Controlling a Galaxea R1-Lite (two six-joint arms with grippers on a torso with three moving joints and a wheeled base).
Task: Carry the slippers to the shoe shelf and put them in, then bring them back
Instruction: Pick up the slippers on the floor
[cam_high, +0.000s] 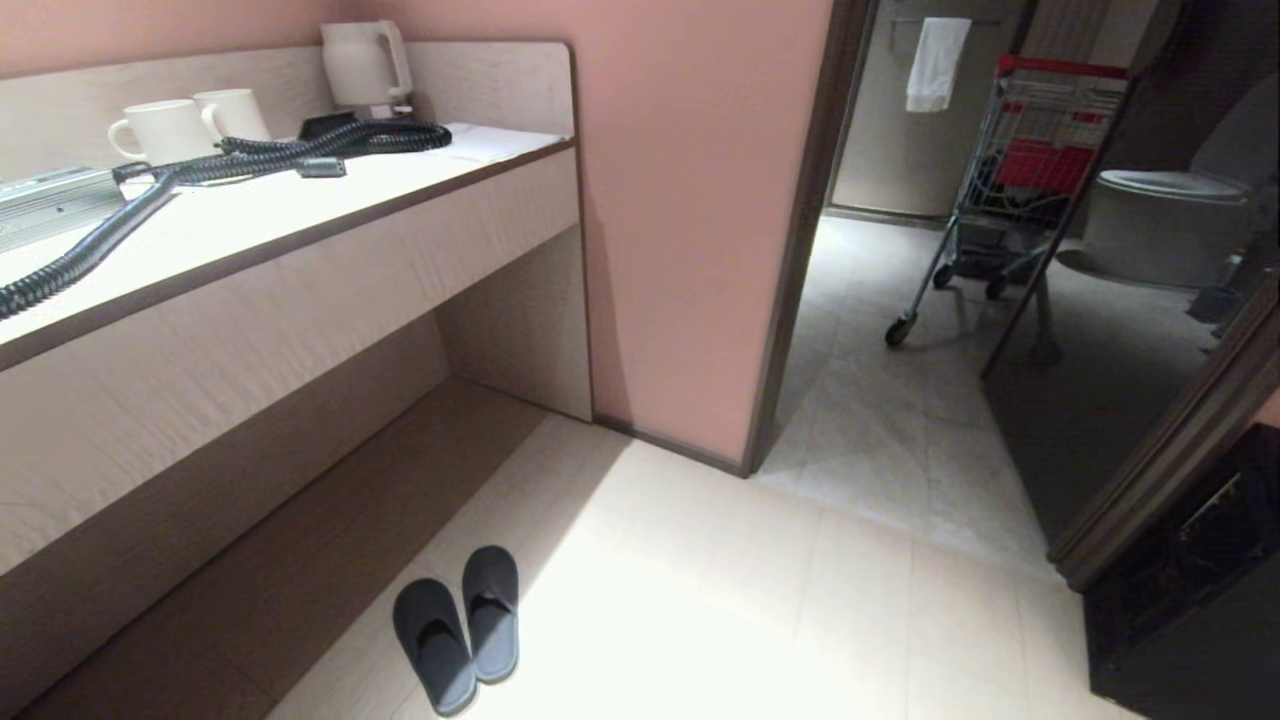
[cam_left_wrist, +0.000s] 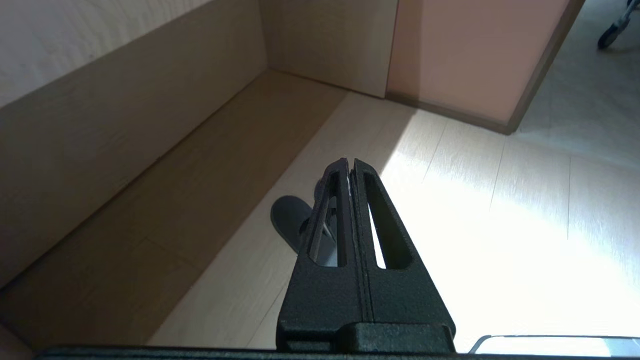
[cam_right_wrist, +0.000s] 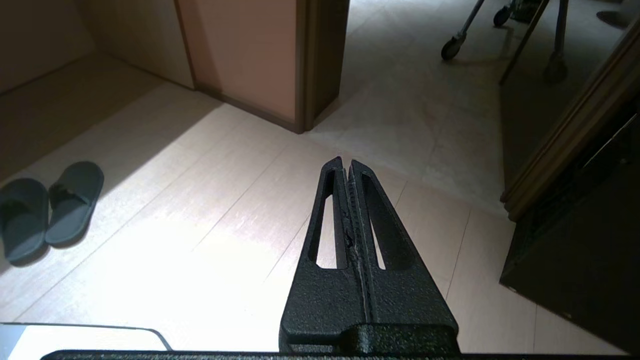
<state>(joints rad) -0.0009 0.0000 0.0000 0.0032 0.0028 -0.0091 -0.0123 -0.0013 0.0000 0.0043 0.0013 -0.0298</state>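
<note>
Slippers (cam_high: 458, 627), grey, seemingly soft, paired on floor (cam_high: 700, 600)

The head view looks down from high; both wrist views sit low, facing forward over the floor (cam_right_wrist: 225, 210), sharing the slippers (cam_high: 460, 625) with it.

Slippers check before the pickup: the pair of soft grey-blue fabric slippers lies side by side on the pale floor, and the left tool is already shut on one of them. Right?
Not quite. The soft grey-blue fabric slippers do lie side by side on the pale floor, but the left tool is shut on nothing, well above them, as the left wrist view shows.
</note>
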